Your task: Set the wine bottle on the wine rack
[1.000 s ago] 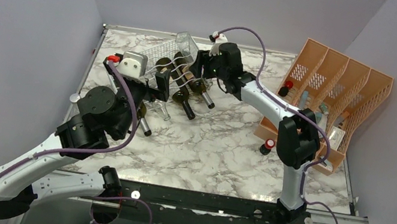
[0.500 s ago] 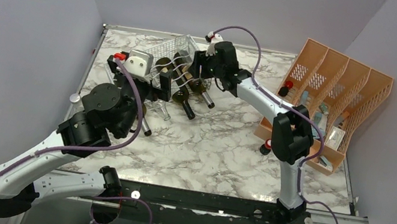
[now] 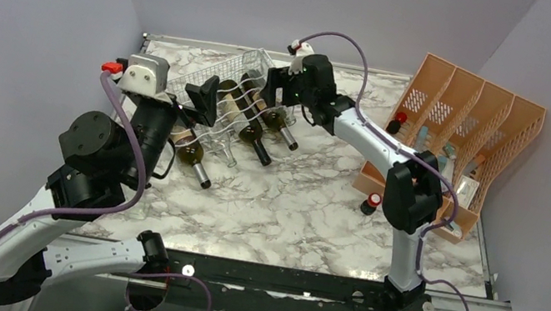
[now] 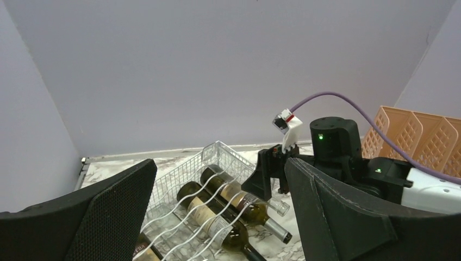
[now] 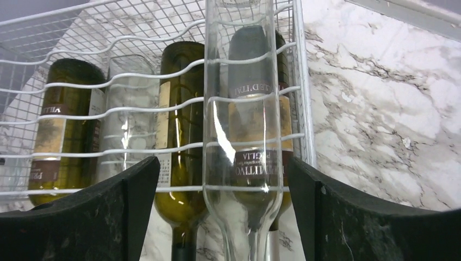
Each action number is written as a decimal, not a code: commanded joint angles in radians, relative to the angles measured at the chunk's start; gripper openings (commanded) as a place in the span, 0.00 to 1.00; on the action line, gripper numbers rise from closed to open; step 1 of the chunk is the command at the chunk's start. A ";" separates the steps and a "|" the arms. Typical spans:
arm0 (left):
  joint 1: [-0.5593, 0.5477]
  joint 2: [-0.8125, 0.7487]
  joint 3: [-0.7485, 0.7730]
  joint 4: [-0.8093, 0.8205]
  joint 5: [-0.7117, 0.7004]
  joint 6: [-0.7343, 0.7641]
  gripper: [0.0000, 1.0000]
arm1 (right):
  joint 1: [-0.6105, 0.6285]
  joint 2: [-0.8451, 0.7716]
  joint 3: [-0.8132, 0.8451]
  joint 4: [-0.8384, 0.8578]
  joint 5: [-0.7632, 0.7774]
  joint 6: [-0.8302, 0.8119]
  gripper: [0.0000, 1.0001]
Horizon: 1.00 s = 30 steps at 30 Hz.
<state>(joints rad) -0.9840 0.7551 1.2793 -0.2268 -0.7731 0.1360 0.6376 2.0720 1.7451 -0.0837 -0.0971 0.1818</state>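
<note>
Seemingly at release: the right gripper (image 5: 223, 163) is spread around the clear bottle (image 5: 239, 109), which lies in the rack (image 5: 108, 22) just ahead. The left gripper (image 4: 220, 168) is spread and empty. Next comes a straight retreat, no nudging.

Soft, even overhead light fills all views, casting only faint shadows on the marble table (image 3: 313, 213). In the right wrist view, a bright streak of glare runs down the clear glass bottle (image 5: 243, 125). Close to both wrist lenses, the fingers (image 4: 103, 217) of the left gripper (image 4: 220, 215) and of the right gripper (image 5: 223, 217) appear dark and slightly soft.
</note>
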 commanded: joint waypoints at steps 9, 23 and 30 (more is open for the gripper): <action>-0.003 0.032 0.143 -0.065 0.050 -0.046 0.96 | 0.151 -0.335 -0.302 0.187 -0.144 0.047 0.80; -0.003 0.042 0.212 -0.213 0.041 -0.127 0.96 | 0.608 -0.227 -0.410 0.728 -0.108 -0.055 0.77; -0.004 0.010 0.203 -0.215 0.000 -0.107 0.96 | 0.665 -0.006 -0.180 0.793 -0.152 -0.079 0.83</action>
<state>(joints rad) -0.9840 0.7906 1.4643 -0.4267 -0.7475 0.0242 1.2789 1.9762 1.4548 0.5987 -0.2298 0.1497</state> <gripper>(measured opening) 0.956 0.814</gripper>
